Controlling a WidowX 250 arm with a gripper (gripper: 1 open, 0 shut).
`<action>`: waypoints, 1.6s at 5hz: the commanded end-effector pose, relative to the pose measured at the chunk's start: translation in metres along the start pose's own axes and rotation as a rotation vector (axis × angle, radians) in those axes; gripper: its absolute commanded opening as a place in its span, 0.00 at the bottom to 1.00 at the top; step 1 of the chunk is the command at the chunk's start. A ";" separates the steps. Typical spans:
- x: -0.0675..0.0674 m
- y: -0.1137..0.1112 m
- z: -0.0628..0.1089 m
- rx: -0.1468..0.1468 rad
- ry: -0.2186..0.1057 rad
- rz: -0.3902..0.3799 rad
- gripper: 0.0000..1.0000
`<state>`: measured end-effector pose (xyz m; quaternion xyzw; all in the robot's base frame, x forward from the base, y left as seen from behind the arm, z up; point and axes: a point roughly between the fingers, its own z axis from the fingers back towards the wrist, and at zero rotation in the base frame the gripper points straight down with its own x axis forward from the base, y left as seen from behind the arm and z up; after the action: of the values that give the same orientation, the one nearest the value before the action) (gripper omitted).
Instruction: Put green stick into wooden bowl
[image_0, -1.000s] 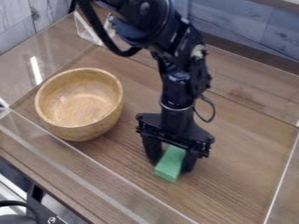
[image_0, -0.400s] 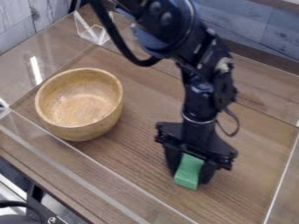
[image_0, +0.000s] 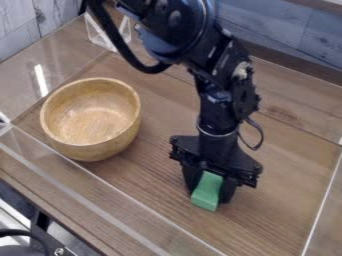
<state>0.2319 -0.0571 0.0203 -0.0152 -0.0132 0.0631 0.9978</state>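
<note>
Green stick (image_0: 206, 190), a flat bright green rectangular bar, lies on the wooden tabletop (image_0: 287, 150) well to the right of the round tan wooden bowl (image_0: 91, 118), between the jaws of the black gripper (image_0: 210, 183). Compared with a second ago, the jaws have drawn in against its sides. The grip appears made, though not proven; lifting toward the bowl looks next.

green stick (image_0: 206, 191): on the table, partly hidden | wooden bowl (image_0: 91, 119): upright, empty, well apart
</note>
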 end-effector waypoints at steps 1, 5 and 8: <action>-0.001 -0.001 0.016 -0.021 -0.038 -0.051 0.00; 0.017 0.036 0.106 -0.032 -0.099 0.067 0.00; 0.026 0.118 0.121 0.019 -0.111 0.025 0.00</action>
<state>0.2332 0.0656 0.1266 -0.0073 -0.0464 0.0840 0.9954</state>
